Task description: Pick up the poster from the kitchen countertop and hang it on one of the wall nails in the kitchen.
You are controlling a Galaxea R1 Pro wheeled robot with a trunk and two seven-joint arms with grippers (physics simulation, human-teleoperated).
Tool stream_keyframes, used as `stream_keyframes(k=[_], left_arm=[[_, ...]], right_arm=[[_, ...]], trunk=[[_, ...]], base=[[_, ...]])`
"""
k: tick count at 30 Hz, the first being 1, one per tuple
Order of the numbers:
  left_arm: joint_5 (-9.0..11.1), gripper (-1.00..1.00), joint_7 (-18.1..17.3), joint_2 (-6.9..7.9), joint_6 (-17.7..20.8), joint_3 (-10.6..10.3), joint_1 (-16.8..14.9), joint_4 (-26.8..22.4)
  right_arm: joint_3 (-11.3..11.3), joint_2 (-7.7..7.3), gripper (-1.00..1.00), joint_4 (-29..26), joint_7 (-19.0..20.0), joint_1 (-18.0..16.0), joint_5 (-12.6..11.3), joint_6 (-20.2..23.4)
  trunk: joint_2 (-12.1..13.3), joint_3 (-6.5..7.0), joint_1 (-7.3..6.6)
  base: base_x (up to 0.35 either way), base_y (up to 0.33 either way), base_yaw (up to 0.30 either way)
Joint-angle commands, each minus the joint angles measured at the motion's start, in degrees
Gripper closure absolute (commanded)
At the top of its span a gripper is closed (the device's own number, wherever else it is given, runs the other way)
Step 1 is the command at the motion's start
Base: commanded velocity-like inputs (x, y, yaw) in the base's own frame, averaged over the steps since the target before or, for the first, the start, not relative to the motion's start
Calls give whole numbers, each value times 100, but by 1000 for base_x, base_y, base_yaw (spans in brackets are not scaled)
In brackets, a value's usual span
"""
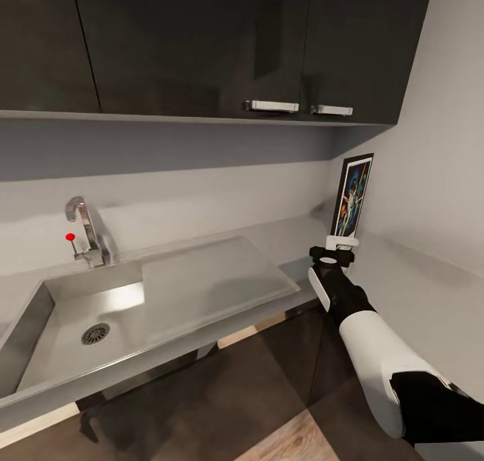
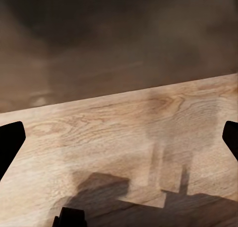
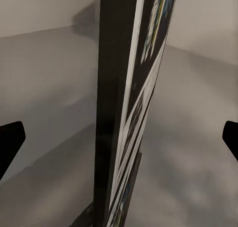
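The poster (image 1: 353, 195) stands upright in the far right corner of the counter (image 1: 403, 279). The right claw (image 1: 334, 251) sits spread wide at its lower edge, nothing gripped. It should centre on the thin frame, then close squarely so the poster doesn't tip.

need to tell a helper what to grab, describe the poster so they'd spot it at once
Follow the long grey kitchen countertop past the sink and drainboard to its far right end, by the side wall under the dark cabinets. There the poster stands upright, just beyond the right tool. It is the one flat, colourful thing there: bright figures on dark blue, white border, thin black frame.
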Motion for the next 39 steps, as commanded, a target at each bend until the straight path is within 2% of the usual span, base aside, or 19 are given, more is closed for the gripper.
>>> stream_keyframes(k=[1,11,12,16,20,24,39], left_arm=[[-4,-100,-32,-2,5,15,0,-6],[-6,-100,-31,-2,5,15,1,-4],[-23,-100,-13,-2,32,-15,0,170],[-220,-100,-16,3,44,-38,0,363],[-565,-100,-12,0,69,-52,0,434],[-701,-100,-6,3,184,-49,0,454],[-793,-100,12,6,327,-39,0,460]], right_arm=[[18,-2,-100,-7,-29,-3,-4,45],[16,-2,-100,-7,-29,-3,-4,50],[17,-2,-100,-7,-29,-3,-4,47],[18,-2,-100,-7,-29,-3,-4,46],[18,3,-100,-7,-29,-3,-4,45],[18,6,-100,-7,-29,-3,-4,45],[18,14,-100,-14,-39,-3,-4,45]], trunk=[[-3,-5,0],[-3,-5,0],[-3,-5,0],[-3,-5,0],[-3,-5,0],[-3,-5,0],[-3,-5,0]], base=[[23,-15,0],[85,-71,0],[6,-5,0],[3,-2,0],[1,-1,0],[0,0,0],[0,0,0]])
